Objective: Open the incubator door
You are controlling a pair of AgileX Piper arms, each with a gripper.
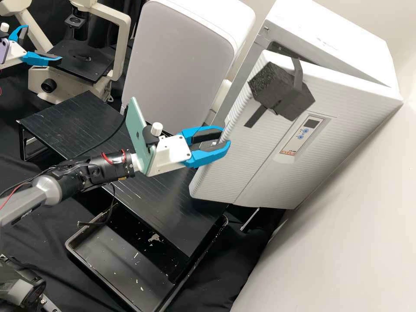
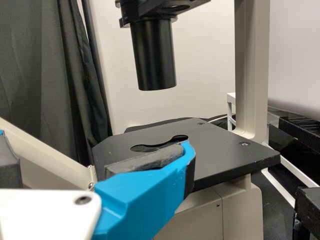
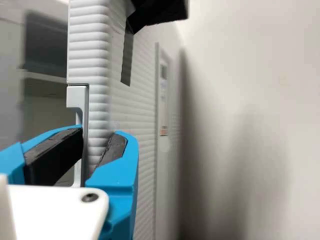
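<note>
Right arm extended above black platform [image 1: 56, 119], right pincer [image 1: 226, 136] clamped on free edge of incubator door [image 1: 247, 158], one finger each side. Door ajar, partly swung out from incubator body [image 1: 320, 39]. Left pincer [image 1: 43, 42] spread wide, near microscope [image 1: 123, 43].

This is a laboratory: just ahead of the left gripper [image 1: 42, 42] stands a cream microscope [image 1: 65, 84] with a flat black stage [image 1: 84, 67], and at the right gripper [image 1: 224, 136] is a white, ribbed incubator door [image 1: 260, 151], bearing a small control panel [image 1: 302, 135] with blue buttons beyond that gripper.
</note>
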